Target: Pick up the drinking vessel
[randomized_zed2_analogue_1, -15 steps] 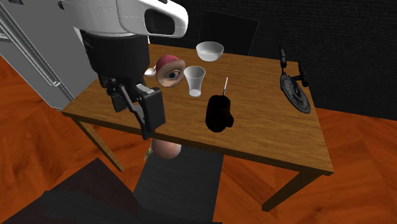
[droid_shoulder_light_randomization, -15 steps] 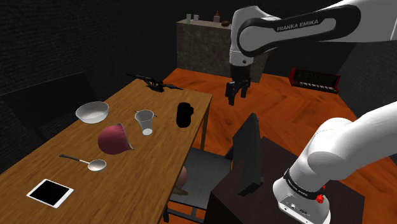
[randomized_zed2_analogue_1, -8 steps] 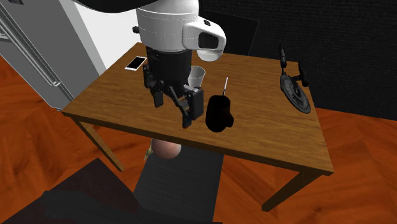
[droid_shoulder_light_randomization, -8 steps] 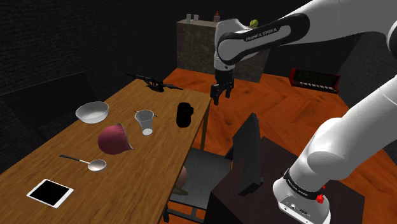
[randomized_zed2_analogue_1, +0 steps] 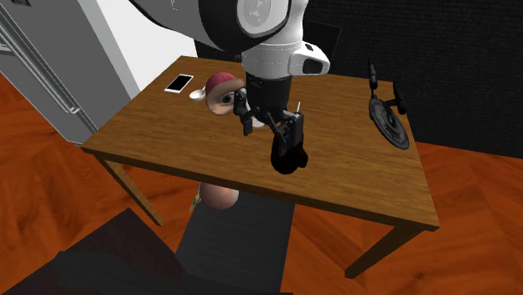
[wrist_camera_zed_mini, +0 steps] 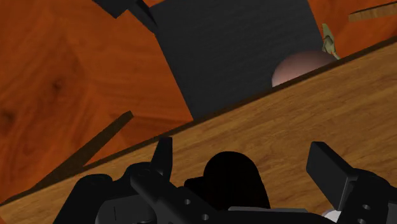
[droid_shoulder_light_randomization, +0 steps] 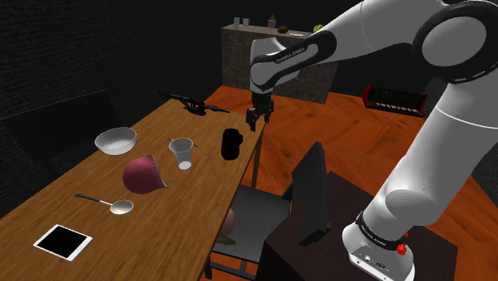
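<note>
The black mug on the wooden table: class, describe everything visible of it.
The black mug is drawn flat, uniform black, so no material or surface detail shows. It has a squat rounded body with a bulge low on one side that looks like a handle. It seems to stand upright on the brown wooden table, near the long edge beside the dark chair, apart from the other items. Only the tabletop touches it. The black claw hangs open just above it, not clasping it.

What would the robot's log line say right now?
stage: pre-grasp | gripper: open, over black mug | mug: on table near its edge, not held | lift: not yet done
</note>
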`<state>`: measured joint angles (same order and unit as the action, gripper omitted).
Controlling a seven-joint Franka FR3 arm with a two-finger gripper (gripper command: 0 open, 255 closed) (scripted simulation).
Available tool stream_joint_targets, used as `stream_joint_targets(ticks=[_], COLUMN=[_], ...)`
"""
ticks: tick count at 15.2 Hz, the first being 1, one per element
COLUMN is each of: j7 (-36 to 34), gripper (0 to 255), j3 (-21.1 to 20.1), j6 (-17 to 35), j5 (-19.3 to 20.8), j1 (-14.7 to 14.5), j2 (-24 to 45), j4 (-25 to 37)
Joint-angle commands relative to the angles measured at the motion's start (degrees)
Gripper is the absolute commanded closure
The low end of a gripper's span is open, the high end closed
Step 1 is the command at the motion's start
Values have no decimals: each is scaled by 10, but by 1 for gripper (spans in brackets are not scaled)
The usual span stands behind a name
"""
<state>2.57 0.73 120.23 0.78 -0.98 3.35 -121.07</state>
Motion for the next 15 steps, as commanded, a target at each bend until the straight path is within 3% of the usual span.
stream_joint_targets(ticks=[1,11,15], j7=[3,18,18], gripper=[0,0,0], j3=[0,-1,-1], j6=[16,37,55], j5=[1,4,4], j1=[0,2,2], j2=[43,257,274], j4=[34,261,263])
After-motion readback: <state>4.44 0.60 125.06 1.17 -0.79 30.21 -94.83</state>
